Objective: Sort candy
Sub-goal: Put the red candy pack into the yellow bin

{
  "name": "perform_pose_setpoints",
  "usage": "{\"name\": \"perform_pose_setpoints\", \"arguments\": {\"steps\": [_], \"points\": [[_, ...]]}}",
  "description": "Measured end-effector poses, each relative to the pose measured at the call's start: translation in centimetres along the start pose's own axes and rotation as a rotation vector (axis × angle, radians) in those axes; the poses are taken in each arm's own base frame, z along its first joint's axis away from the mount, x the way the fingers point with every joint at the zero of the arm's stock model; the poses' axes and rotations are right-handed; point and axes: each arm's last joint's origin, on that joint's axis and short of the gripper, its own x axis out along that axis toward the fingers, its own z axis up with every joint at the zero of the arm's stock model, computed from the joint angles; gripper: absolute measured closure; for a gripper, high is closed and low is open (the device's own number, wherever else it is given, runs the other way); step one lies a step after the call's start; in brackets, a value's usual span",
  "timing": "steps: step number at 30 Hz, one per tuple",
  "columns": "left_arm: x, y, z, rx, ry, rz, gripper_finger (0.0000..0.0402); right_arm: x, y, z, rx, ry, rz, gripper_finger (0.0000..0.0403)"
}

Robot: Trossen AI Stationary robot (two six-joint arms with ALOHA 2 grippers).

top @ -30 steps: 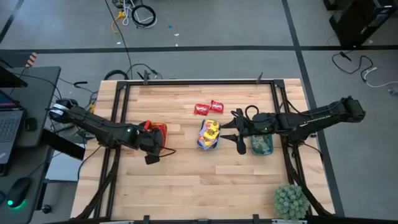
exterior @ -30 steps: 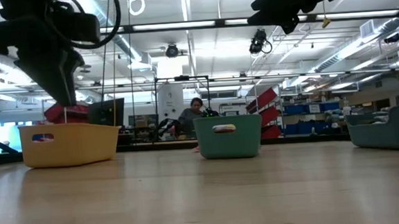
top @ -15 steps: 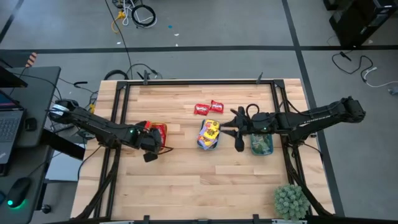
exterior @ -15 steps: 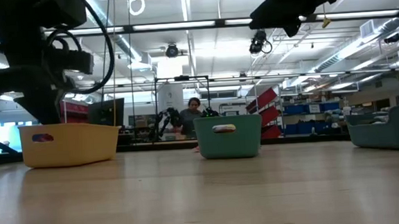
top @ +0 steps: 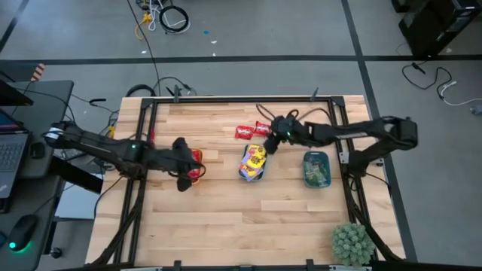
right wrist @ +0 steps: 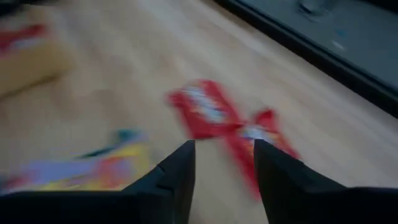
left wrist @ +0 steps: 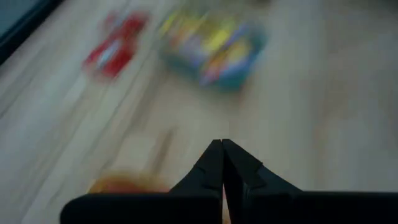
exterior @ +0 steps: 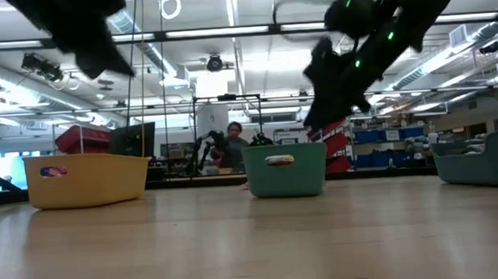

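Two red candy packets [top: 245, 132] [top: 263, 128] lie flat on the wooden table near its far edge. My right gripper [top: 271, 144] hovers open just on the near side of them. In the right wrist view its fingers [right wrist: 224, 165] frame the packets [right wrist: 202, 112] and hold nothing. My left gripper [top: 183, 183] is shut and empty [left wrist: 222, 163]. It hangs above the near side of the yellow-orange tray [top: 194, 162], which holds red candy. The middle teal tray [top: 254, 162] holds yellow candy. The right teal tray [top: 317, 169] holds green candy.
A spiky green plant [top: 352, 242] stands at the near right corner. Black frame rails [top: 143, 143] run along the table's left and right sides. Bare wood lies along the near half of the table. A person sits far behind the table [exterior: 232, 140].
My left gripper has risen out of the yellow-orange tray and now hangs well above it. My right gripper has swung from between the two teal trays toward the far edge. It has also sunk toward the two loose red packets.
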Motion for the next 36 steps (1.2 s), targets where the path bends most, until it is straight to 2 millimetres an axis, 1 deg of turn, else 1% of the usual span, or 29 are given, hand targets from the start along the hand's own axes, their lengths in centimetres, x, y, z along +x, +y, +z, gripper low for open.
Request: {"name": "perform_pose_setpoints", "arguments": {"steps": [2, 5, 7, 10, 14, 16, 18, 20, 24, 25, 26, 28, 31, 33, 36], "points": [[-0.5, 0.0, 0.6, 0.006, -0.120, -0.114, 0.0399, 1.6, -1.6, -0.3, 0.053, 0.032, -0.055, 0.0240], [-0.7, 0.1, 0.9, 0.050, -0.221, -0.242, 0.0399, 3.8, -3.3, -0.9, 0.095, 0.078, -0.085, 0.0215], [-0.7, 0.1, 1.0, 0.077, -0.265, -0.274, 0.0399, 5.0, -4.1, -1.5, 0.110, 0.101, -0.099, 0.0202], [-0.4, 0.2, 0.9, 0.115, -0.299, -0.270, 0.0399, 6.6, -4.8, -2.4, 0.127, 0.128, -0.098, 0.0191], [-0.2, 0.4, 0.8, 0.127, -0.307, -0.247, 0.0399, 8.0, -5.3, -3.3, 0.171, 0.150, -0.111, 0.0200], [-0.2, 0.4, 0.9, 0.126, -0.312, -0.243, 0.0399, 8.5, -5.5, -3.6, 0.178, 0.152, -0.117, 0.0215], [-0.2, 0.4, 0.9, 0.125, -0.315, -0.241, 0.0399, 8.7, -5.7, -3.7, 0.159, 0.153, -0.120, 0.0241], [-0.2, 0.5, 1.0, 0.111, -0.322, -0.214, 0.0399, 8.8, -5.6, -3.7, 0.134, 0.144, -0.114, 0.0277], [-0.1, 0.8, 1.0, 0.004, -0.333, -0.135, 0.0399, 8.5, -5.4, -3.3, 0.080, 0.133, -0.098, 0.0370], [-0.1, 0.8, 1.0, -0.005, -0.334, -0.131, 0.0399, 8.3, -5.4, -3.2, 0.066, 0.132, -0.095, 0.0386], [-0.1, 0.8, 1.0, -0.010, -0.334, -0.133, 0.0399, 8.1, -5.3, -3.1, 0.051, 0.130, -0.090, 0.0393], [-0.1, 0.8, 1.0, -0.027, -0.334, -0.132, 0.0399, 7.5, -5.0, -2.6, 0.042, 0.109, -0.078, 0.0391], [0.0, 1.0, 1.1, -0.068, -0.343, -0.080, 0.0399, 6.4, -4.4, -1.5, 0.021, 0.063, -0.054, 0.0394], [0.2, 1.1, 1.1, -0.095, -0.346, -0.036, 0.0399, 5.5, -3.8, -1.0, -0.008, 0.044, -0.040, 0.0400], [1.0, 1.0, 1.0, -0.085, -0.322, 0.004, 0.0393, 4.0, -2.5, -0.1, -0.047, -0.015, -0.003, 0.0399]]}}
